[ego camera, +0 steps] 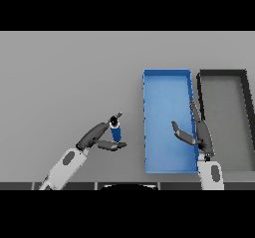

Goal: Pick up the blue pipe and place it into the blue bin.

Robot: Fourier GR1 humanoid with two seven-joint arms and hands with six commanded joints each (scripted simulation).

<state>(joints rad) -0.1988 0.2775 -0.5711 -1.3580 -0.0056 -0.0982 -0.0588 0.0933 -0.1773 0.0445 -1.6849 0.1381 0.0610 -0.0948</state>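
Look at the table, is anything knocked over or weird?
Nothing stands out. The blue pipe stands upright between the left hand fingers and thumb, left of the blue bin. The blue bin and the dark bin beside it sit straight, side by side. The right hand is open over the blue bin's right edge.

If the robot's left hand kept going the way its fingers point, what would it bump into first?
The left hand already has the blue pipe between its fingers and thumb. Pointing up and right, it would probably next meet the blue bin, though height is hard to judge.
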